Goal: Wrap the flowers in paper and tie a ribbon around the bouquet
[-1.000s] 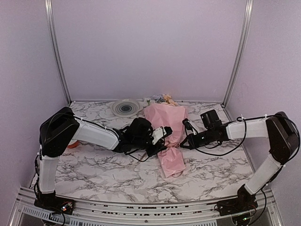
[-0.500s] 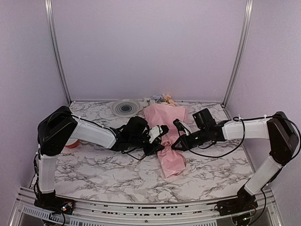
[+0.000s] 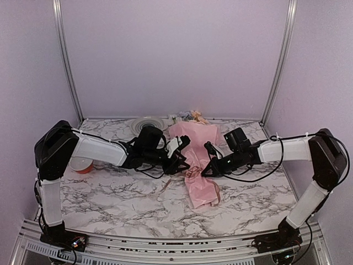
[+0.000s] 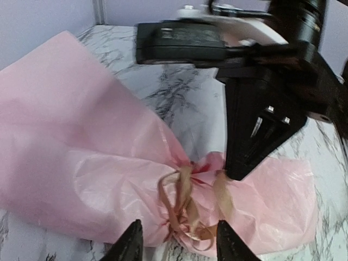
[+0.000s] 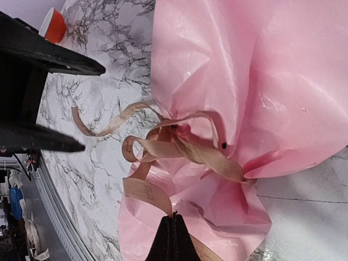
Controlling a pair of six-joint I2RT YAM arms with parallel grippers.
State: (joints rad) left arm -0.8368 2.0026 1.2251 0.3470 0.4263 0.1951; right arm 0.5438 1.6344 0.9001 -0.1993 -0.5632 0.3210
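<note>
Bouquet [image 3: 199, 141] lies cinched by ribbon [image 5: 144, 193], left jaws open, right jaws pinching the ribbon.

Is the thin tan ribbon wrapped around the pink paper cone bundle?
Yes, the thin tan ribbon circles the pinched neck of the pink paper bouquet.

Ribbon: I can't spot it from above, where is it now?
In the right wrist view, the ribbon loops round the pinched neck of the pink bouquet, mid-frame, one loose tail trailing left onto the marble table.
</note>
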